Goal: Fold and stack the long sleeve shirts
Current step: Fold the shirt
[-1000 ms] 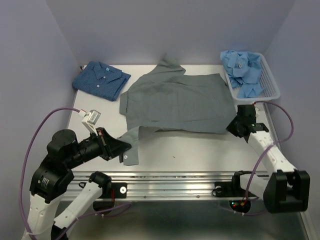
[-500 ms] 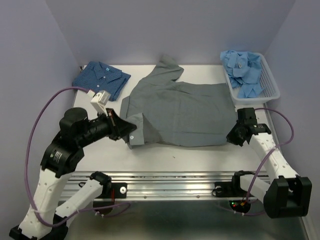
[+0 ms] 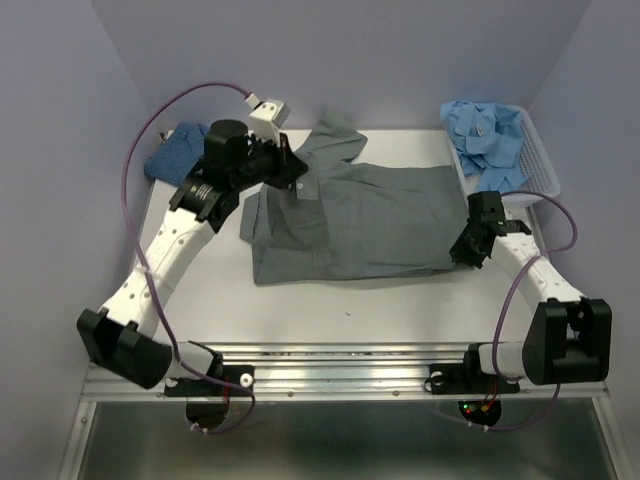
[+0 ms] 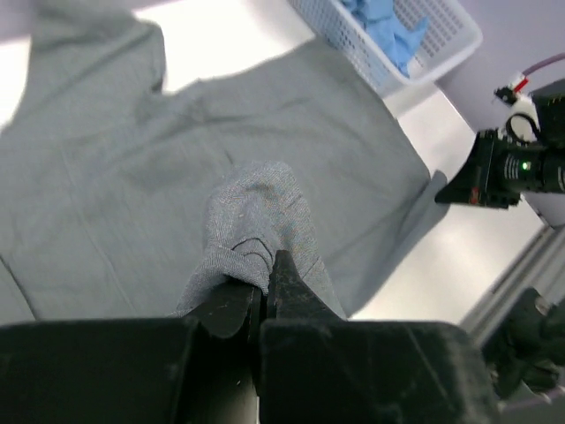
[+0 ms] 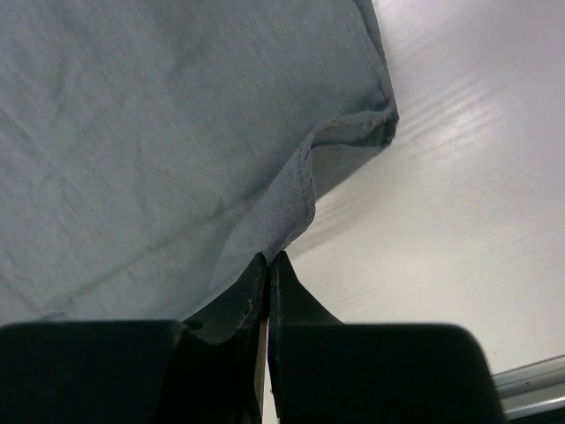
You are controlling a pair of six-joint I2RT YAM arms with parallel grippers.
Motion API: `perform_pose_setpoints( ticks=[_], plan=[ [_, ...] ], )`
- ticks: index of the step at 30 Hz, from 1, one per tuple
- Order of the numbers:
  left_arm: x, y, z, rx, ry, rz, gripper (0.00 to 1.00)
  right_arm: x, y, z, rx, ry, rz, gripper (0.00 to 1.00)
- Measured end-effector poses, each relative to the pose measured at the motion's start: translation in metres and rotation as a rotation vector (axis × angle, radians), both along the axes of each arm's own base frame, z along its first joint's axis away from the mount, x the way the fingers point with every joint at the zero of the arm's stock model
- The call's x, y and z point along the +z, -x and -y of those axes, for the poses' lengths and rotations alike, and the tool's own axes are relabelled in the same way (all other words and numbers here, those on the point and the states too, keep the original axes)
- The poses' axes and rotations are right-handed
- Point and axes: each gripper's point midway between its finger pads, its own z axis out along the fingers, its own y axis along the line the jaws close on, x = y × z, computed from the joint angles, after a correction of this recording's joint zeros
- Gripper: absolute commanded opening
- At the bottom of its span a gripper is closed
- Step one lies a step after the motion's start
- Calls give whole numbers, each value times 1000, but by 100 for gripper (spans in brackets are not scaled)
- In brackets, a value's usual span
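The dark grey shirt (image 3: 370, 220) lies spread across the middle of the table. My left gripper (image 3: 297, 180) is shut on its sleeve cuff (image 4: 256, 212) and holds it over the shirt's back left part, near the collar. My right gripper (image 3: 462, 250) is shut on the shirt's near right hem corner (image 5: 296, 199), low over the table. A folded dark blue patterned shirt (image 3: 168, 155) lies at the back left, partly hidden by my left arm. Light blue shirts (image 3: 487, 140) are bunched in the basket at the back right.
The white slatted basket (image 3: 540, 165) stands at the back right corner, also visible in the left wrist view (image 4: 441, 31). Purple walls close in the back and both sides. A metal rail (image 3: 330, 355) runs along the table's near edge.
My left gripper has carried the sleeve from the near left edge up and back over the shirt, toward the collar. My right gripper has stayed at the hem corner.
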Motion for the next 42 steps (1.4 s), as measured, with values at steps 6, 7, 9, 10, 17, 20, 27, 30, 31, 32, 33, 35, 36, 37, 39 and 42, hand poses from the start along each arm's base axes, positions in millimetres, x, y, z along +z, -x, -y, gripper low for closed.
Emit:
perform_pose_setpoints(
  ticks=[6, 7, 9, 10, 17, 20, 27, 30, 31, 32, 33, 35, 36, 37, 39, 42],
  plan=[
    [26, -70, 30, -38, -36, 141, 0, -9, -35, 3, 29, 29, 2, 3],
    [29, -81, 34, -44, -46, 165, 0, -10, -40, 3, 30, 30, 4, 3],
    [32, -99, 41, -54, -70, 191, 0, -9, -54, 2, 37, 30, 18, 4],
    [33, -108, 45, -58, -78, 203, 0, -8, -59, 2, 40, 30, 26, 4],
    [36, -152, 59, -91, -165, 290, 0, -2, -98, 0, 44, 31, 80, 4],
    [28, -161, 62, -101, -196, 303, 0, -8, -106, 1, 41, 35, 72, 6],
    [9, -176, 60, -80, -246, 285, 0, -14, -124, 4, 36, 52, 64, 9],
    [3, -181, 53, -45, -260, 271, 0, -14, -124, 6, 29, 64, 63, 10],
    [1, -184, 51, -27, -265, 266, 0, -14, -124, 7, 26, 68, 63, 10],
    [-1, -185, 48, -14, -266, 258, 0, -14, -124, 8, 24, 71, 62, 10],
    [-2, -187, 46, 8, -265, 249, 0, -14, -124, 8, 22, 75, 62, 11],
    [-3, -192, 43, 38, -260, 243, 0, -14, -124, 10, 19, 81, 62, 13],
    [-3, -196, 44, 49, -253, 246, 0, -15, -124, 10, 18, 83, 61, 14],
    [-5, -200, 44, 59, -246, 248, 0, -15, -124, 10, 17, 85, 59, 15],
    [-13, -208, 47, 70, -235, 239, 0, -18, -124, 11, 16, 87, 53, 16],
    [-37, -220, 51, 78, -228, 202, 0, -25, -123, 12, 15, 94, 33, 18]
  ],
)
